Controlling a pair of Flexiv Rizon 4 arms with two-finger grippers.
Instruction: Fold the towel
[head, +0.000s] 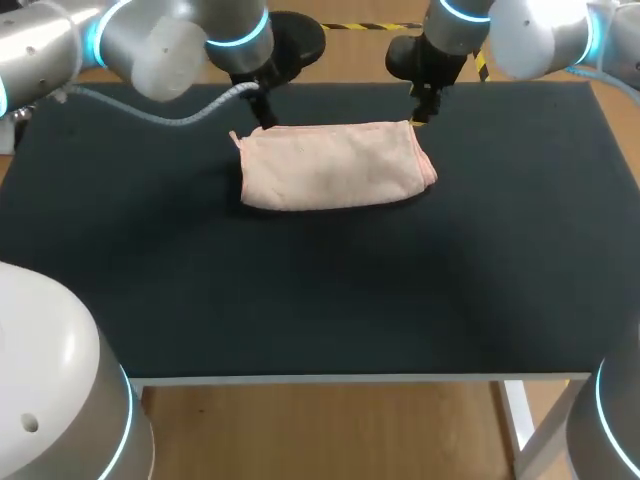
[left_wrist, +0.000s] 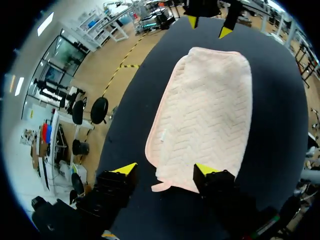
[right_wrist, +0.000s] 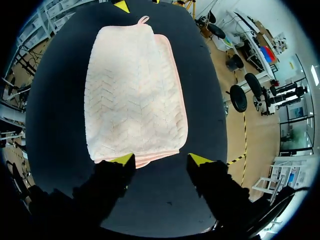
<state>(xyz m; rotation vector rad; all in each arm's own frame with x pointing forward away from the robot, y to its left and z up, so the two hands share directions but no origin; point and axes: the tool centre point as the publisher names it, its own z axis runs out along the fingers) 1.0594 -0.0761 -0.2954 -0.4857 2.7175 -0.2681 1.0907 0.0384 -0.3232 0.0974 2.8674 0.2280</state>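
Towel (head: 330, 167) is folded into a pink oblong and lies flat on the black bench (head: 300, 300), toward 12 o'clock from bench centre, long side running 9 to 3. Its stacked layer edges show at the 3 o'clock end. A small loop tab (head: 236, 138) sticks out at the 10 o'clock corner.

Left claw (head: 264, 118) sits at the towel's 10 o'clock corner. In the left wrist view the left claw (left_wrist: 165, 170) is spread wide. The towel's near end and loop tab (left_wrist: 159, 188) lie between the fingers, one tip over the cloth, nothing pinched.

Right claw (head: 421, 115) sits at the towel's 1 o'clock corner. In the right wrist view the right claw (right_wrist: 161, 160) is also spread, with the towel's near edge just ahead of and between the tips. No pinch there either.

Each wrist view shows the other claw's yellow tips at the towel's far end.
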